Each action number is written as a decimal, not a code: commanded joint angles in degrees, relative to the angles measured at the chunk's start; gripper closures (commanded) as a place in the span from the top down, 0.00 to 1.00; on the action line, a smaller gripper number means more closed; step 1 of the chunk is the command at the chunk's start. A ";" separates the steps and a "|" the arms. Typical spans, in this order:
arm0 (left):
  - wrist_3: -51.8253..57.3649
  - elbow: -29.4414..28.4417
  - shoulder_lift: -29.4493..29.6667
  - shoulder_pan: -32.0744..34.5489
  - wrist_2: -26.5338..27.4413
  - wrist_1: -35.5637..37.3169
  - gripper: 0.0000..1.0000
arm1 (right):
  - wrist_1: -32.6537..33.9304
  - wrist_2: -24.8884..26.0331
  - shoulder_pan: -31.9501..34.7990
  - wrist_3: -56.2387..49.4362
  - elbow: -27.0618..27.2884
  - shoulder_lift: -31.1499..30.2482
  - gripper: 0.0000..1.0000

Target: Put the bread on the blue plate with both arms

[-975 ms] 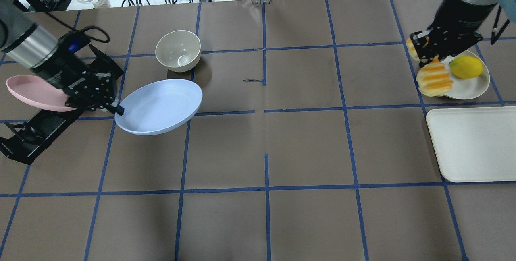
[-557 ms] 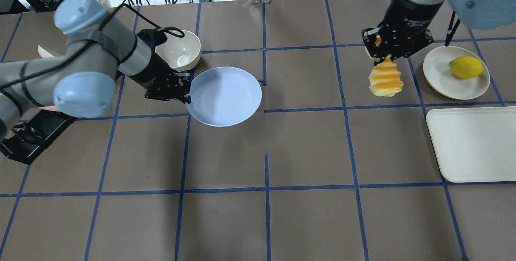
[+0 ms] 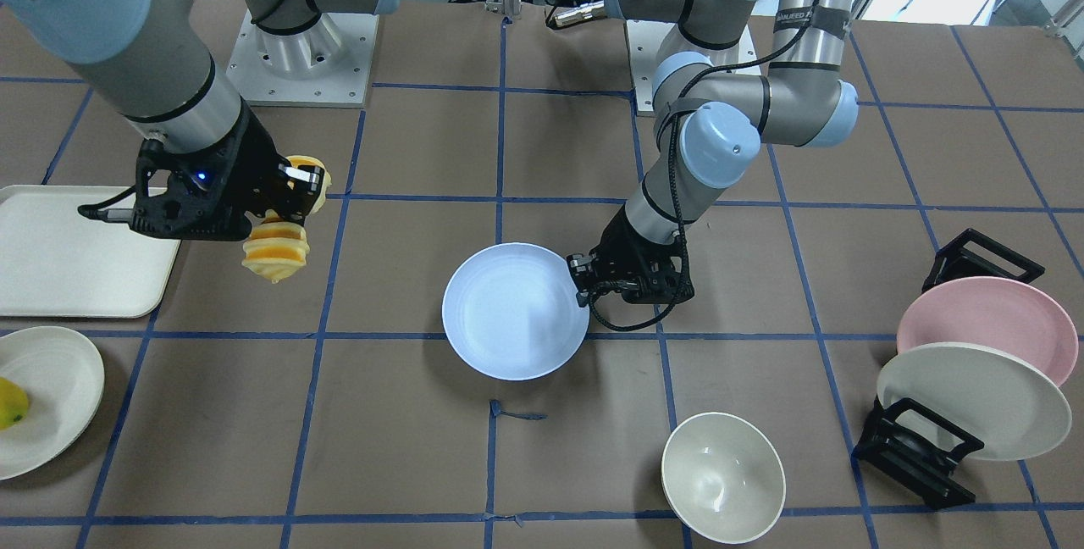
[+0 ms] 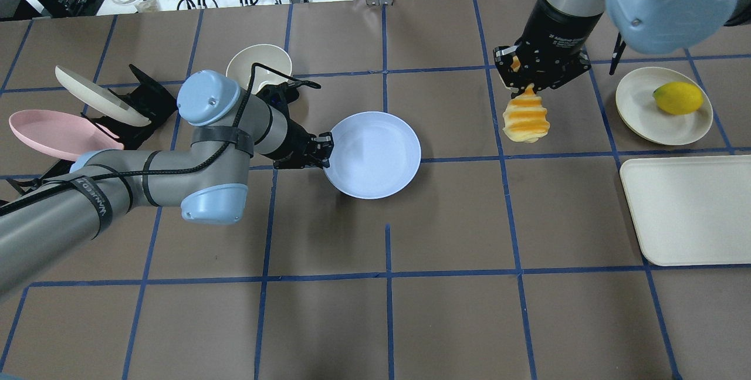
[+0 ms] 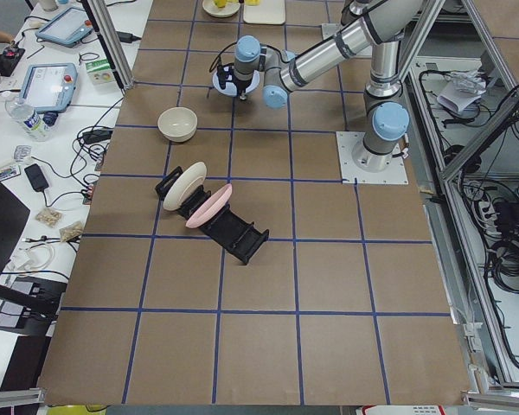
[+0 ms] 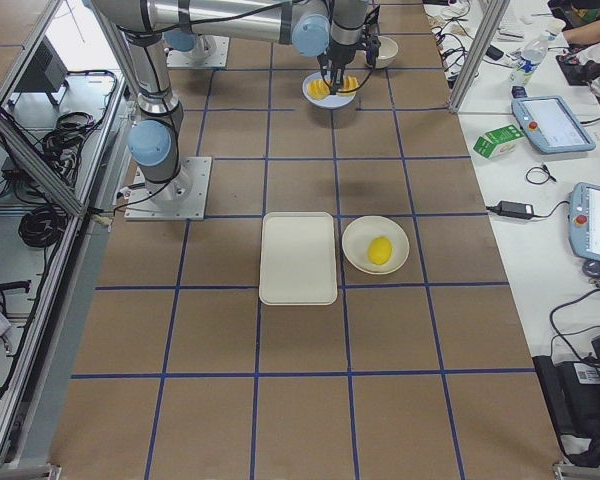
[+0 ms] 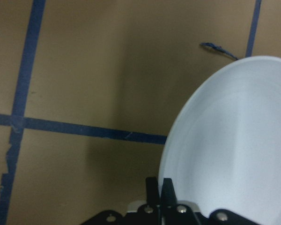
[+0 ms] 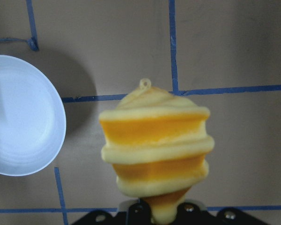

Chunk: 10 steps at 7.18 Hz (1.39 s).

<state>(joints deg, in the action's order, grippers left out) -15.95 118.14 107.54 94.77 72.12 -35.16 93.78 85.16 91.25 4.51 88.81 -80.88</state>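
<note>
Now you are carrying the bread [image 4: 526, 119] in the right gripper [image 4: 528, 84]. Its jaws are clamped on the loaf's middle, so the bread is held crosswise over bare table, well apart from the plate [image 4: 375, 154]. The left gripper [image 4: 321, 150] is pinching the plate's rim on the robot's left side, and the plate is lying level near the table's middle. Whether it is resting on the paper or hovering just above it, I cannot tell.

As I judge it, you are heading into the transfer, and the crosswise loaf is asking for a slow, smooth sweep, since a jerk may set it tilting. Aim for the plate's centre and come in from the free side, opposite the left gripper, so the two are not crowding each other. Be lowering until the loaf is nearly touching before letting go, because a drop from height could roll it off. Hold the left pinch firm throughout, so the plate is not sliding or tipping under the bread.
</note>
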 commanded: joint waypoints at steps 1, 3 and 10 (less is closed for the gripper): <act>-0.05 0.07 3.54 2.08 2.41 3.33 0.00 | 6.72 0.01 4.62 5.57 -0.04 4.21 0.00; 0.56 -0.19 4.86 2.17 2.58 6.59 0.48 | 10.19 0.10 8.14 10.23 0.05 8.43 0.00; 2.59 -15.81 -14.34 2.09 13.22 -38.78 1.00 | 23.53 -0.08 18.77 28.00 0.14 20.84 0.00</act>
<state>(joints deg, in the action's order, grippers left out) -13.37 104.66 98.16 97.12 84.76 -65.39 115.24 85.14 108.34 30.92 88.93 -61.57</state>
